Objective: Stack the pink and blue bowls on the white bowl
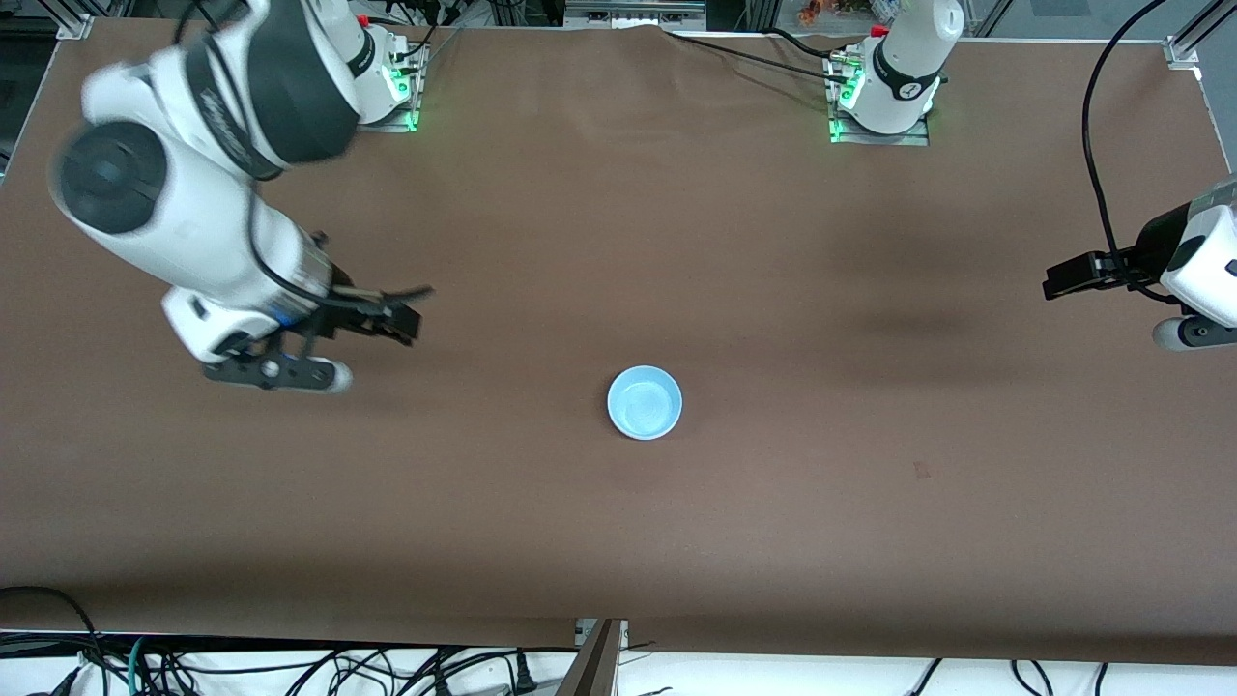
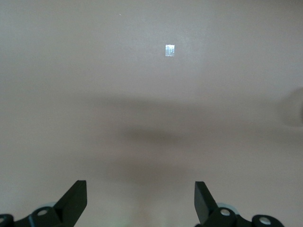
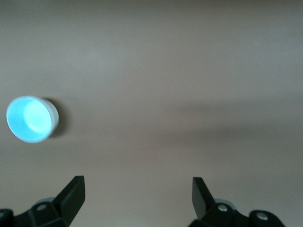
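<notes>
A light blue bowl [image 1: 645,402] sits upright on the brown table near its middle. It also shows in the right wrist view [image 3: 28,119], where a pale outer wall shows beside its rim. I see no separate pink bowl or white bowl, and I cannot tell whether any lie under the blue one. My right gripper [image 1: 290,372] is open and empty, over bare table toward the right arm's end, well away from the bowl; its own view shows it too [image 3: 137,187]. My left gripper [image 1: 1193,333] is open and empty over the left arm's end of the table [image 2: 140,189].
The brown table cover [image 1: 618,541] is bare around the bowl. A small pale tag [image 2: 170,50] lies on the cover under the left wrist camera. Cables hang along the table edge nearest the front camera.
</notes>
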Action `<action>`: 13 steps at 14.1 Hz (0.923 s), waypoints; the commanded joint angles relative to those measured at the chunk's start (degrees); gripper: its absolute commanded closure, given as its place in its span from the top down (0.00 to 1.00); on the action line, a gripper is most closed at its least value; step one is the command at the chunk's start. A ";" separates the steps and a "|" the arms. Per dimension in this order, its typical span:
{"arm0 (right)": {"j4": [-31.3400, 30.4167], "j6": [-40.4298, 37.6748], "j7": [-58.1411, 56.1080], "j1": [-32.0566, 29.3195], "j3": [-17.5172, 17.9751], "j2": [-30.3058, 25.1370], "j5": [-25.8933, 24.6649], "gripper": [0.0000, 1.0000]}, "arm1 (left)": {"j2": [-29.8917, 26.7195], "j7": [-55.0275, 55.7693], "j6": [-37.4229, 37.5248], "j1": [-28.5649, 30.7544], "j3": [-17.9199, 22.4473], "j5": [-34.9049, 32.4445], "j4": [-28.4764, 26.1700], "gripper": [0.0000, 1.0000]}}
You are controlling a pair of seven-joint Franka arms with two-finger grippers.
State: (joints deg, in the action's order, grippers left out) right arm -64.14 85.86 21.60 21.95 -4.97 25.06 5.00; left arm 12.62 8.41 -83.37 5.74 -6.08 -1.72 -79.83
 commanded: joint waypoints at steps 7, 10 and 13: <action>-23.93 -2.45 -14.03 -12.20 2.69 -23.30 -0.95 1.00 | 0.74 -1.29 0.40 -0.03 0.10 1.80 1.61 1.00; -23.49 -1.05 -17.38 -12.02 2.69 -22.77 -2.27 1.00 | 0.74 -1.20 0.40 -0.03 0.10 1.81 1.61 1.00; -21.22 -0.95 -17.64 -11.84 2.69 -21.54 -2.45 1.00 | 0.74 -1.20 0.40 -0.03 0.10 1.72 1.61 1.00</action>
